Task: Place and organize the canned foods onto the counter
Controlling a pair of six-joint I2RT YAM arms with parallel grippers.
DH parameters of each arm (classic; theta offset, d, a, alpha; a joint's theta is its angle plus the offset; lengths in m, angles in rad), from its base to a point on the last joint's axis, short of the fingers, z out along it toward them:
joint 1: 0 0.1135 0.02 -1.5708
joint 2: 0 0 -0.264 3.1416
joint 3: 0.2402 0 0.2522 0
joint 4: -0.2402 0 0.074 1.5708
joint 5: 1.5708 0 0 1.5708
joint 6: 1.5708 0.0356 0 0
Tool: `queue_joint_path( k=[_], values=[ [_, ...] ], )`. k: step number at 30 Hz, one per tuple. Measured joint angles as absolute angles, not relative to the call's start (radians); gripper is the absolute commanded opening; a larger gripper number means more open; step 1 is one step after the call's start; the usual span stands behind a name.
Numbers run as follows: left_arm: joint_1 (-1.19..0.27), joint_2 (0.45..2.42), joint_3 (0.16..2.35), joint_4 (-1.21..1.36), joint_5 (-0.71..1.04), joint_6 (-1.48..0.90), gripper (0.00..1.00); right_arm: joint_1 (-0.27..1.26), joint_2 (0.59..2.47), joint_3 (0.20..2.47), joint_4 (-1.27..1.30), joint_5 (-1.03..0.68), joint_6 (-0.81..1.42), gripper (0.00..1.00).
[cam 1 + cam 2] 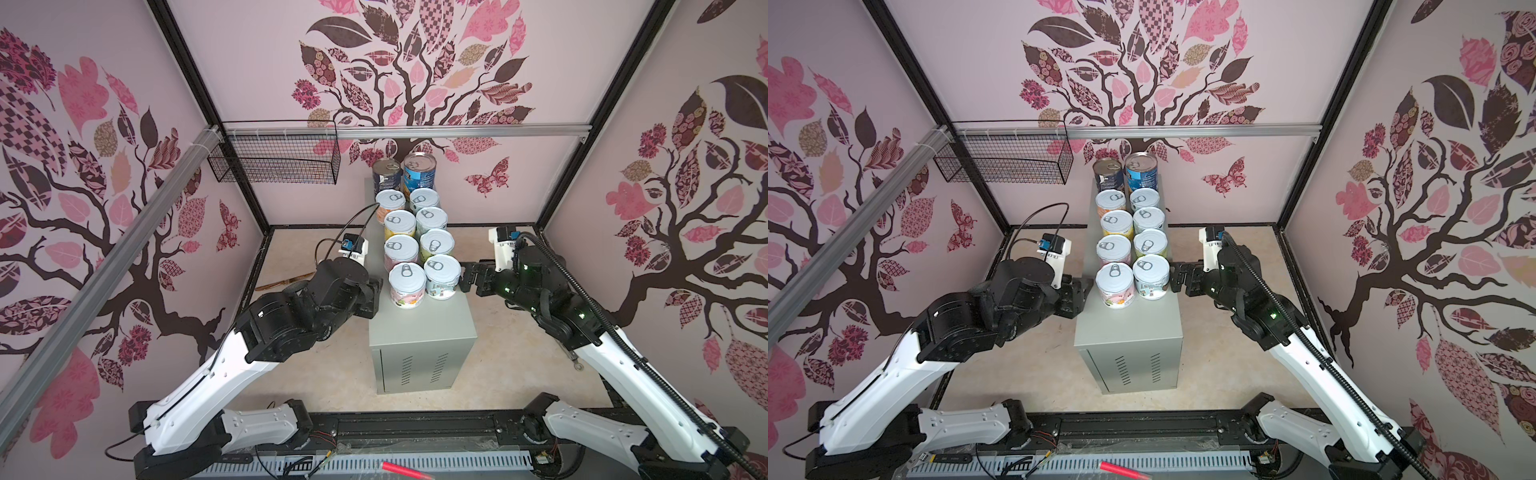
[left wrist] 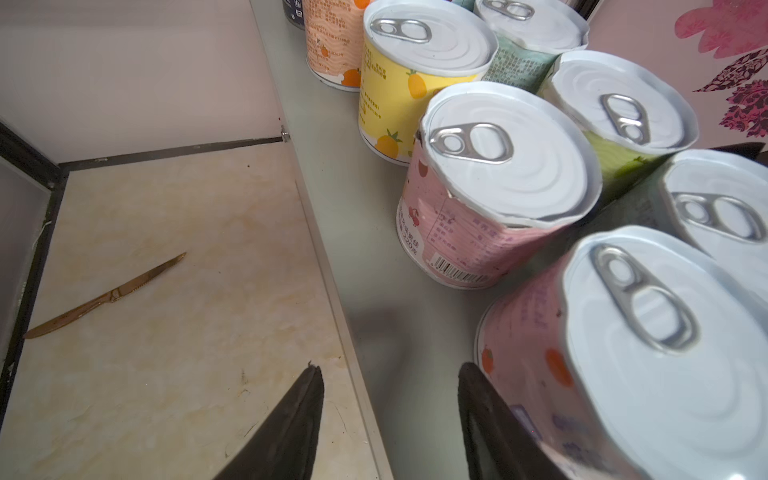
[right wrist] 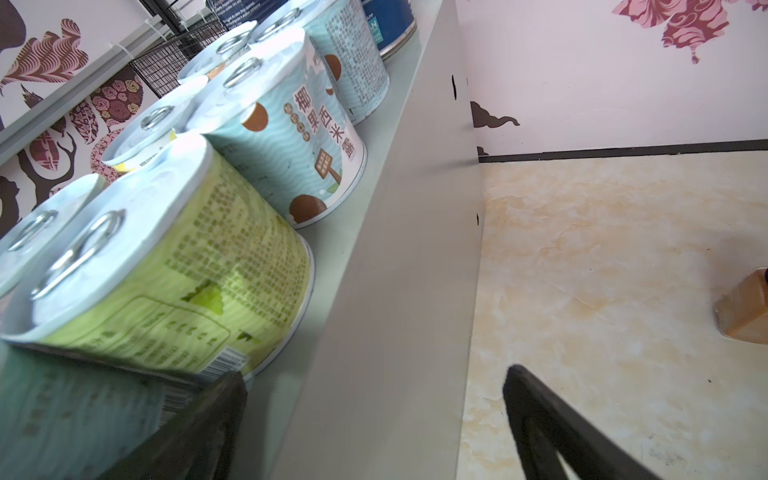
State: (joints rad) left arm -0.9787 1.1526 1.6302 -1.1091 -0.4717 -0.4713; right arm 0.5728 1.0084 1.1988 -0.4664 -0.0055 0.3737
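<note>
The canned foods stand in two rows on the counter (image 1: 419,328) (image 1: 1129,328): several short tins with white pull-tab lids, and two taller tins (image 1: 386,174) (image 1: 419,170) at the far end. My left gripper (image 1: 376,297) (image 2: 388,370) is open beside the nearest pink tin (image 1: 407,284) (image 2: 623,353). One fingertip is against that tin's side and the other hangs past the counter's edge, with nothing between them. My right gripper (image 1: 465,280) (image 3: 376,374) is open wide beside the nearest pale green tin (image 1: 442,276) (image 3: 62,415), one finger against it, the other off the counter's edge.
A black wire basket (image 1: 274,162) hangs on the back left rail. A gold knife (image 2: 104,297) lies on the beige floor left of the counter. A small amber jar (image 3: 744,311) lies on the floor to its right. The counter's near end is bare.
</note>
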Motion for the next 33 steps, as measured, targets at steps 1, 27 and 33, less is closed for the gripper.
queue_joint_path(
  k=[1,27,33],
  values=[
    [-0.975,1.152,1.627,-1.106,-0.467,-0.471,0.56,0.573,1.009,1.199,-0.468,-0.003,0.374,1.00],
    [-0.311,1.013,1.227,-0.971,-0.363,-0.513,0.98,0.502,0.792,0.619,-0.111,0.614,0.236,1.00],
    [-0.169,0.997,1.000,-0.784,-0.437,-0.599,0.98,0.433,0.809,0.429,0.125,0.644,0.235,1.00]
  ],
)
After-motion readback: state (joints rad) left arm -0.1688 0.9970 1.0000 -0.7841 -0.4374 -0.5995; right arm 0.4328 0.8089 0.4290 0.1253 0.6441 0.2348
